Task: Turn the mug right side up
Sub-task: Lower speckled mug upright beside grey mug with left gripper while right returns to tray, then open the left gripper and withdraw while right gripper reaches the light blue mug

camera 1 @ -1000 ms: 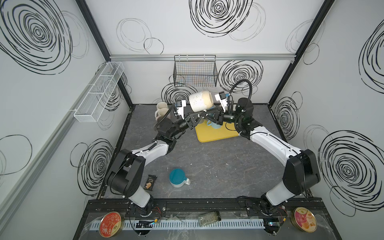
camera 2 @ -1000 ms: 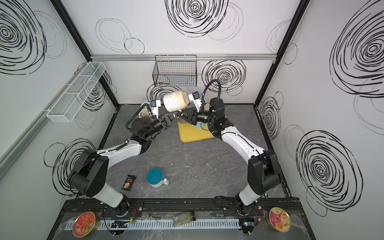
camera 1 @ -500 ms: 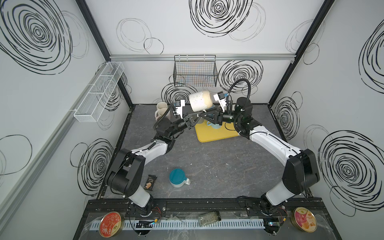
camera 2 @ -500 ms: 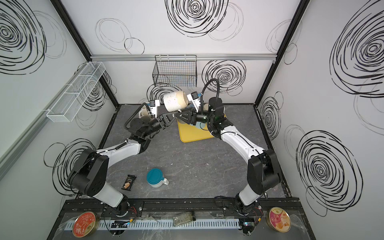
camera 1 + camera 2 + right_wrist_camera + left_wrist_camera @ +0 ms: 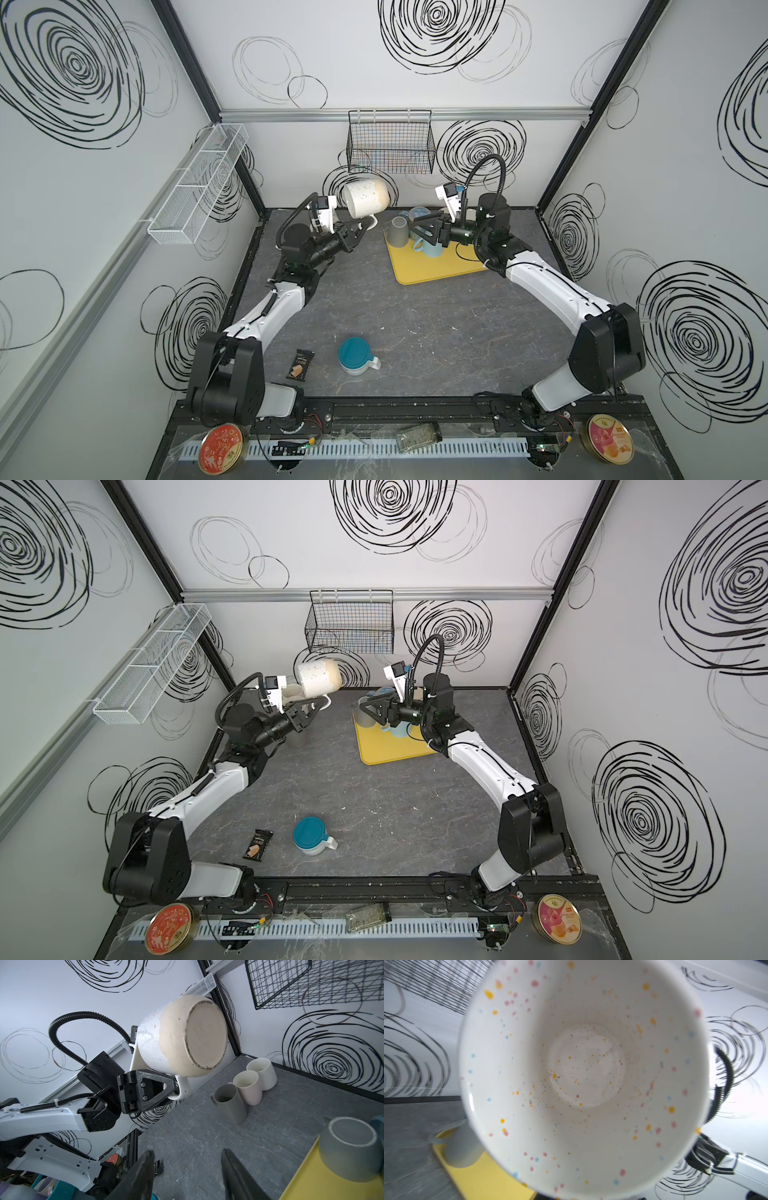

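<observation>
Above table (image 5: 419, 320) rear, my left gripper (image 5: 173, 1089) pinching mug (image 5: 365, 199) handle, mug sideways aloft, my right gripper (image 5: 187, 1151) spread, empty.

Nothing reads clearly (print on 2 tins (image 5: 220, 448) and packet (image 5: 300, 364) blurs).

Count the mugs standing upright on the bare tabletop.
4, one with a teal lid near the front edge and 3 lined up toward the back wall: grey mug, pink mug, then cream mug nearest the wall. The left arm partly hides them in both top views; more may be hidden.
</observation>
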You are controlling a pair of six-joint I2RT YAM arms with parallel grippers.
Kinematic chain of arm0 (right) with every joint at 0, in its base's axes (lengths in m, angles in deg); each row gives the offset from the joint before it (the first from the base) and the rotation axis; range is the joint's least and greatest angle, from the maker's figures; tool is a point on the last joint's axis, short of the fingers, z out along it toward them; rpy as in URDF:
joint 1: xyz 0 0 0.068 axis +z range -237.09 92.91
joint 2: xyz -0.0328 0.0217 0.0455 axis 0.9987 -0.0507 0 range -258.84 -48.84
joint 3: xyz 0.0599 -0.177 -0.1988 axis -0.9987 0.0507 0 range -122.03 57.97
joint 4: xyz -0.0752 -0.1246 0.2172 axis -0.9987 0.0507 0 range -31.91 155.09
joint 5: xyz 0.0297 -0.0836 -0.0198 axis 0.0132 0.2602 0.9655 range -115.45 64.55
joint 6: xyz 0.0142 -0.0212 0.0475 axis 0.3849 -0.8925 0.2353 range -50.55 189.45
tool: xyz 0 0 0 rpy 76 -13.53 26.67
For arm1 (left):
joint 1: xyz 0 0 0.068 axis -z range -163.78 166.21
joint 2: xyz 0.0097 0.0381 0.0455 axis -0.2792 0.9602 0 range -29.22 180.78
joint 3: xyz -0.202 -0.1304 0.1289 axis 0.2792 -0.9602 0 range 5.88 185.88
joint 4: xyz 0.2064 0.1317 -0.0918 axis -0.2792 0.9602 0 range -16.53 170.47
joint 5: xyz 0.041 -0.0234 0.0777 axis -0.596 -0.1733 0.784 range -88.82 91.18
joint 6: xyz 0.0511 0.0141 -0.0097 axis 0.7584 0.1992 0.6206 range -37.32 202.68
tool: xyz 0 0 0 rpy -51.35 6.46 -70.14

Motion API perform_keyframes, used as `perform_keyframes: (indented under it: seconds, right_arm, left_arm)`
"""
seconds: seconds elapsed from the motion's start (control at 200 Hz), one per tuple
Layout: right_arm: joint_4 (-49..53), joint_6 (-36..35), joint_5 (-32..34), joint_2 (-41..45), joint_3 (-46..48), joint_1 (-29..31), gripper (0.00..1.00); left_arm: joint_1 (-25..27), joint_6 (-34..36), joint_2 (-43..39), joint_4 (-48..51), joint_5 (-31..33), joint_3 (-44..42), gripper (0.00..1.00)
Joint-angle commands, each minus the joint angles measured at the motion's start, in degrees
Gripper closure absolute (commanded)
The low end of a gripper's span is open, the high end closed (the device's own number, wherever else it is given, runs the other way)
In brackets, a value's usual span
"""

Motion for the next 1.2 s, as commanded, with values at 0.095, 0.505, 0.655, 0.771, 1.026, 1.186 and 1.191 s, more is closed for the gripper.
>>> perform_keyframes:
  seconds: [0.095,0.505,0.655,0.771,1.026,1.186,1.191]
  right_arm:
    - [10.41,-3.25,10.74,0.61,-2.91,-0.69,0.45]
    - [31.03,-3.51,27.25,-9.45,-10.77,-1.0,0.43]
    - [37.47,-3.49,27.39,-16.33,-15.84,-0.92,0.43]
    - [43.49,-2.81,30.66,-22.1,-21.28,-0.67,0.42]
    - [55.73,-2.31,39.52,-31.72,-33.39,-0.08,0.41]
    - [56.64,-3.26,48.47,-33.46,-36.26,1.5,0.44]
    - [56.57,-3.4,48.69,-33.5,-36.34,1.53,0.44]
  left_arm:
    - [-2.25,38.02,-5.37,36.33,10.58,11.57,1.0]
    - [-3.48,69.03,-4.59,56.4,28.77,10.35,1.0]
    - [-3.75,72.44,-0.17,60.45,29.27,11.64,1.0]
    - [-4.42,73.49,3.85,61.23,31.41,11.48,1.0]
    - [-6.38,72.96,9.65,58.7,34.23,9.87,1.0]
    - [-7.32,72.11,12.24,57.01,36.23,9.88,1.0]
    - [-7.38,72.1,12.3,56.93,36.21,9.87,1.0]
